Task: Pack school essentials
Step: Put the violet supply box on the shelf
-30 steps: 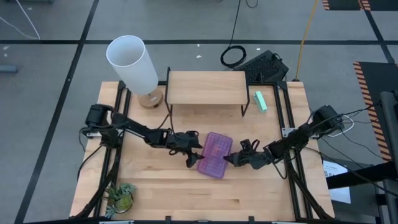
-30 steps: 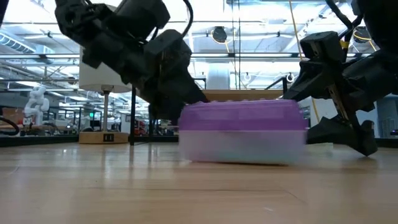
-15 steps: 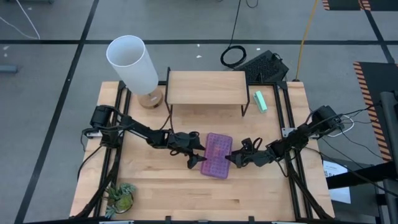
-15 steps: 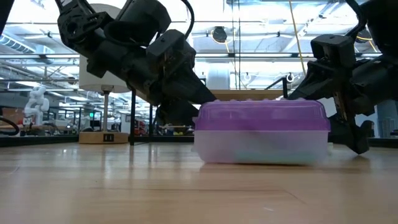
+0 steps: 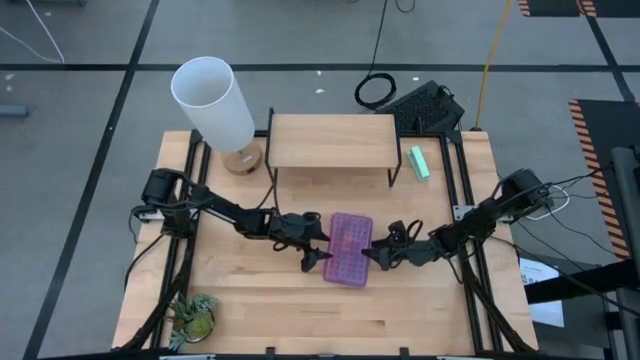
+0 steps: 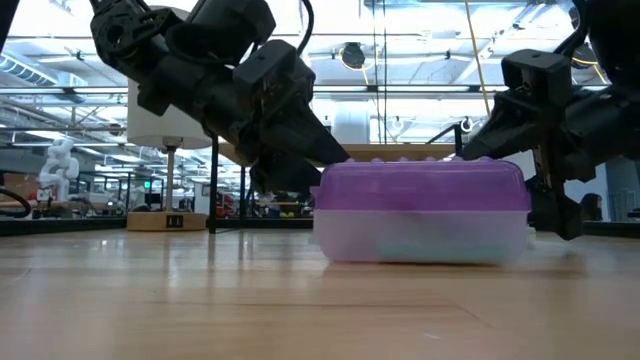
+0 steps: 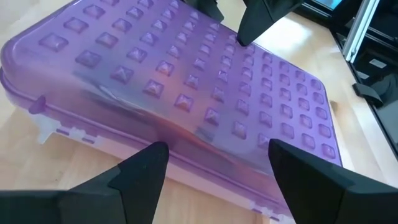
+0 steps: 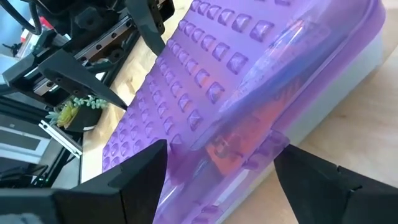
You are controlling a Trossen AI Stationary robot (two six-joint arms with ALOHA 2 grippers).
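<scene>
Table, high view, seen from above. One lamp stands at about 11 o'clock from table centre; one wooden shelf at 12 o'clock; one mint block at 2 o'clock; one toy plant at 7 o'clock.

One purple case, lid down, lies flat on the table just right of centre. Through the translucent lid the wrist views show only blurred orange and blue shapes; the school essentials inside cannot be counted or told apart.

Two arms. The left gripper sits at the case's 9 o'clock edge, the right gripper at its 3 o'clock edge. In each wrist view both fingers are spread wide with the case's long side between them, and neither holds anything. Whether the fingertips touch the case cannot be told.

Judgement: the packing seems nearly done, the remaining step being to pick up the closed case with both grippers. Risks:
- Uneven pushing from opposite sides could slide or spin the case on the smooth wood, since nothing braces it.
- A fingertip catching the lid rim could lift it and spill the contents.
- An item riding high inside could push the lid open.

Smallest visible parts: the latch tabs along the case's edge.
</scene>
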